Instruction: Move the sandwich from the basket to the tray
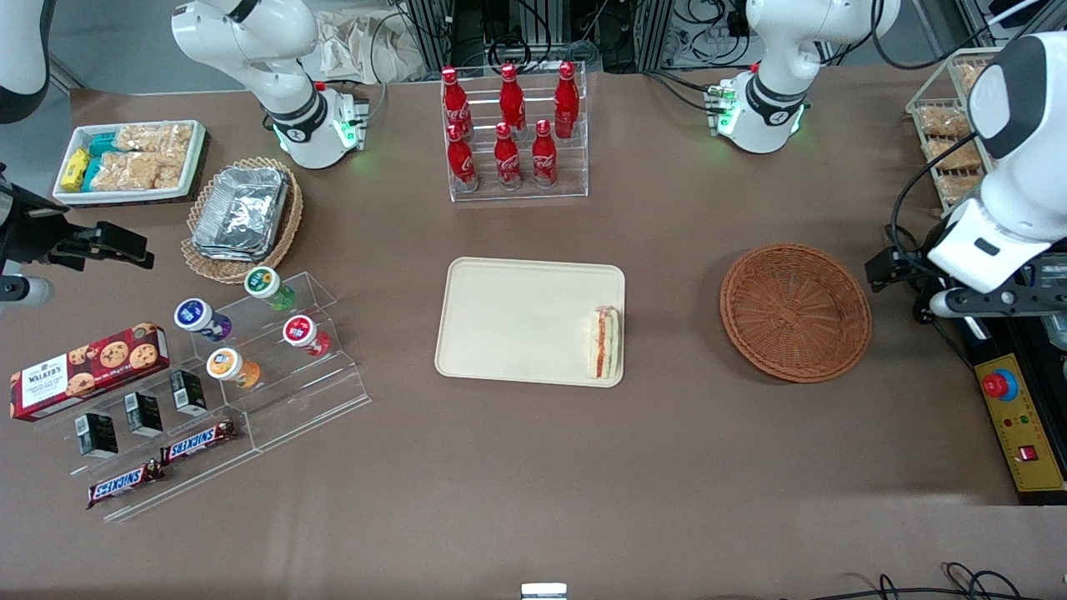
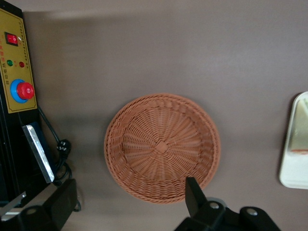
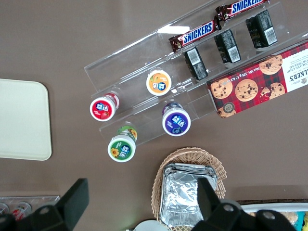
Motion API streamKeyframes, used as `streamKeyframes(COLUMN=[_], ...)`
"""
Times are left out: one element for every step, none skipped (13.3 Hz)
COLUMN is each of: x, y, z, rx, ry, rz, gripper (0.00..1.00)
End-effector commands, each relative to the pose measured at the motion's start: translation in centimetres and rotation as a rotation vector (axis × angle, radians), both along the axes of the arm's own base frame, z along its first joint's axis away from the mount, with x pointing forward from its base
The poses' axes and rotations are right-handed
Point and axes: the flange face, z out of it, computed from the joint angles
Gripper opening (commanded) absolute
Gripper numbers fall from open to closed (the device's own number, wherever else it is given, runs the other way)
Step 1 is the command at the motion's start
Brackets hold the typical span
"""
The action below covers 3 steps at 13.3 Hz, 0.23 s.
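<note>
The sandwich (image 1: 605, 342), a white-bread wedge with an orange-red and green edge, lies on the cream-beige tray (image 1: 517, 325), at the tray's end nearest the basket. The round reddish-brown wicker basket (image 1: 796, 312) stands empty beside the tray, toward the working arm's end of the table. My gripper (image 1: 904, 283) hovers above the table just outside the basket's rim, still nearer that end. In the left wrist view the gripper (image 2: 129, 202) is open, its black fingers (image 2: 195, 197) spread wide with nothing between them, above the basket (image 2: 162, 147) rim. One edge of the tray (image 2: 294, 144) shows there too.
A yellow control box with a red stop button (image 1: 1013, 417) lies at the table edge by the gripper. A rack of cola bottles (image 1: 513, 133) stands farther from the camera than the tray. A tan basket of foil packs (image 1: 242, 217) and an acrylic snack stand (image 1: 250, 358) lie toward the parked arm's end.
</note>
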Motion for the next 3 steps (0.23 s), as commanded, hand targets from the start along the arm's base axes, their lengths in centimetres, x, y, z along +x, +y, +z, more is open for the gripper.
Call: streamKeyframes(x=[-0.8, 0.4, 1.0], y=[0.6, 0.4, 0.5], z=[1.8, 2.1, 3.3], rx=[-0.024, -0.016, -0.018], ry=[-0.035, -0.044, -0.063], rz=[-0.014, -0.019, -0.014], gripper=[1.00, 1.00, 1.00])
